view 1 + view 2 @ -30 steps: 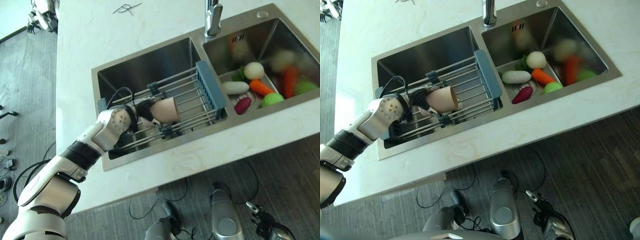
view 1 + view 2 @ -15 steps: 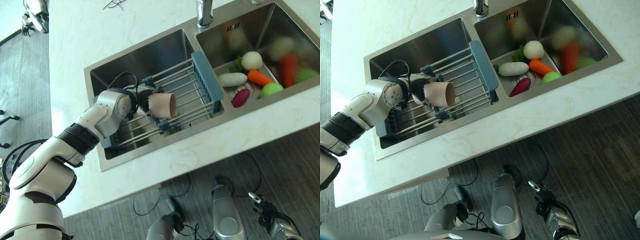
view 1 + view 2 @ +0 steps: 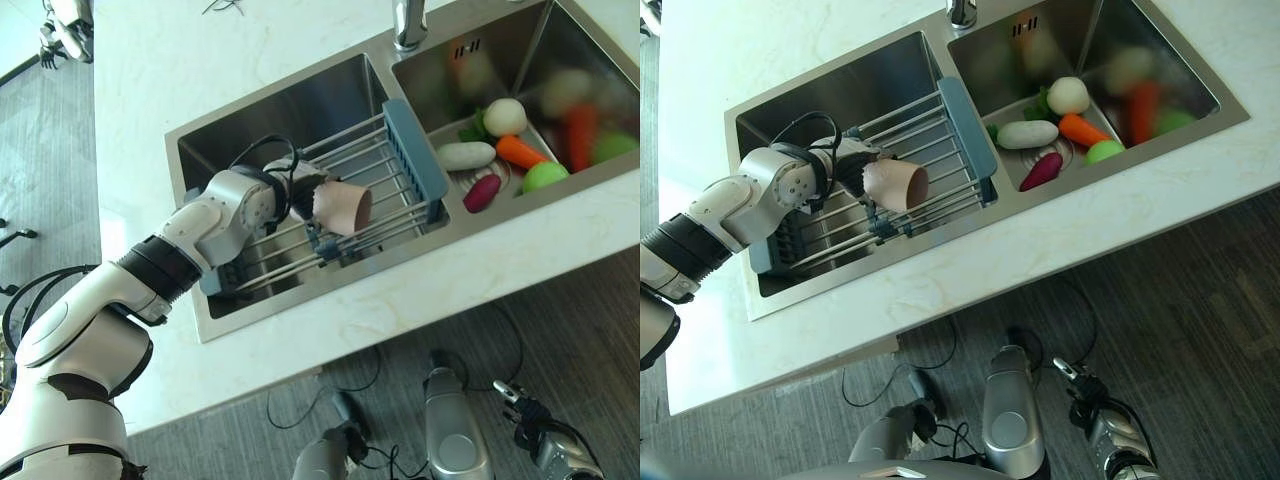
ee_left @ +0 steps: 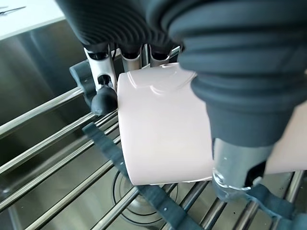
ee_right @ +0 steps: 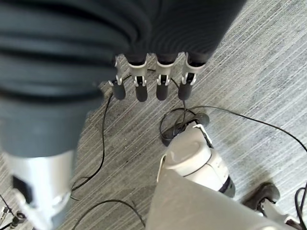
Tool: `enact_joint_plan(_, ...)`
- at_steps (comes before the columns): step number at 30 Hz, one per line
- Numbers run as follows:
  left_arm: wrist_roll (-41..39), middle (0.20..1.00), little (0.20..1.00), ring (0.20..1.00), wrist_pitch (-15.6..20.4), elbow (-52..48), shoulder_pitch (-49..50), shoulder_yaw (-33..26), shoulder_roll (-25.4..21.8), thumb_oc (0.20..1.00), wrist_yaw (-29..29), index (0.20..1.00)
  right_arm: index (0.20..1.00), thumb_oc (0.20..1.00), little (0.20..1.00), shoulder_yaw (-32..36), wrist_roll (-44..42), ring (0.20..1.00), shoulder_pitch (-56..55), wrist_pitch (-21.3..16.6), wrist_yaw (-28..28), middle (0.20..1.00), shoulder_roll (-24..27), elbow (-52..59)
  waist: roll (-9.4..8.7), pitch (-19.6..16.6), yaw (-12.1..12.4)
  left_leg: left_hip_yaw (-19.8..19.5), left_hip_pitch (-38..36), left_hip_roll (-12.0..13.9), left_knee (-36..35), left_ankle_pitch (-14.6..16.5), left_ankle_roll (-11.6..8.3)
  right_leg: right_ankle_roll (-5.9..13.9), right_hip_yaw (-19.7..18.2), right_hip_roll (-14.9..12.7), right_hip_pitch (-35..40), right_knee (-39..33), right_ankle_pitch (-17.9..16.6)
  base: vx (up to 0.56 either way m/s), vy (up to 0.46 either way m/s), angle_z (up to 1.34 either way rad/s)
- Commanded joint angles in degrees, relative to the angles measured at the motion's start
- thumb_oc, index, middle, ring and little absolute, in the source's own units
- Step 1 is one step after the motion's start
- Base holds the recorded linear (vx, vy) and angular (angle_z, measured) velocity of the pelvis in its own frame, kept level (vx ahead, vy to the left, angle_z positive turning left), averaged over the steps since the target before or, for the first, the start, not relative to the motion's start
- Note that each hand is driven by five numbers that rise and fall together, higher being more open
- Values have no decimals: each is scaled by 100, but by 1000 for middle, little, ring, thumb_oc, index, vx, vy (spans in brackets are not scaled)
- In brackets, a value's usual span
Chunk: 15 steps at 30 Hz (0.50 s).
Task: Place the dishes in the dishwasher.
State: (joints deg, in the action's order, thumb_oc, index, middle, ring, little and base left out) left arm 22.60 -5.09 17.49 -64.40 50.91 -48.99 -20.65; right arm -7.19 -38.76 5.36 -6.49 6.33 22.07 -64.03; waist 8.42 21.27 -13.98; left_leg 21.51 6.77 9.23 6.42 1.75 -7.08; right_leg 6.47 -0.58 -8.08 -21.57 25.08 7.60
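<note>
The pale pink cup (image 3: 343,207) lay on its side in the left hand (image 3: 296,190), just right of centre in the left eye view, its open mouth turned toward the right of the frame. In the left wrist view the cup (image 4: 163,134) sat between the fingers (image 4: 102,94) on one side and the thumb on the other, so the hand was closed around its wall. It was held just above the bars of the wire dish rack (image 3: 385,180), which spanned the left sink basin (image 3: 290,115); whether the cup touched the bars could not be told.

The rack's blue end plate (image 3: 414,150) stood at the divider between the basins. Beyond it, in the right basin (image 3: 520,60) at the upper right, lay toy vegetables: a white radish (image 3: 466,155), a carrot (image 3: 520,151), a purple piece (image 3: 482,193) and a green one (image 3: 544,177). The white marble counter (image 3: 200,60) surrounded the sink.

The step appeared to be lifting the cup clear of the rack. Doing that well probably called for a steady grip across the cup's wall, a rise straight off the bars so the rim did not catch a rod or the blue clips, and a level wrist while carrying.

The right hand (image 5: 148,86) hung over the grey floor (image 5: 249,76), fingers straight and slack, holding nothing.
</note>
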Motion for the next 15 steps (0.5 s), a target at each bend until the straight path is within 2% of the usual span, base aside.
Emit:
enact_joint_plan(1,-265,200,200,200,203,-218,303,-52,-97,200,169,200,1000,1000,1000,-38,-94,1000,-80,-141,-65,1000,24,65,-201,-104,-42,-459,417,87,1077,700,27,346,149,-179,279,-789,-346,0,0,0)
enact_joint_plan(6,-487,200,200,200,372,-274,470,-291,-180,200,759,200,1000,1000,1000,-28,-60,1000,-155,-172,-64,1000,-9,86,-225,-164,-6,-454,380,96,1077,704,28,339,189,-199,330,-789,-331,0,0,0)
enact_joint_plan(9,-697,200,200,200,550,-320,638,-570,-281,200,1405,200,1000,1000,1000,11,-4,1000,-243,-188,-74,1000,-52,76,-254,-250,37,-442,318,117,1077,702,22,330,236,-212,411,-789,-311,6,4,1)
enact_joint_plan(11,-850,200,200,200,674,-420,863,-941,-368,200,2081,200,1000,1000,1000,49,62,1000,-394,-243,-88,1000,-115,36,-292,-372,85,-448,237,130,1077,712,23,318,291,-224,519,-789,-281,42,22,5)
enact_joint_plan(13,-978,200,200,200,921,-480,1364,-1691,-442,200,2969,200,1000,1000,1000,132,231,1000,-611,-295,-101,1000,-221,-46,-362,-624,204,-460,74,139,1077,743,33,315,382,-256,758,-789,-230,138,45,9)
enact_joint_plan(15,-1009,200,200,200,1060,-510,1710,-2126,-399,200,3361,200,1000,1000,1000,192,299,1000,-739,-282,-140,1000,-273,-85,-397,-779,287,-484,-8,128,1077,781,51,323,442,-286,891,-789,-204,129,18,27)
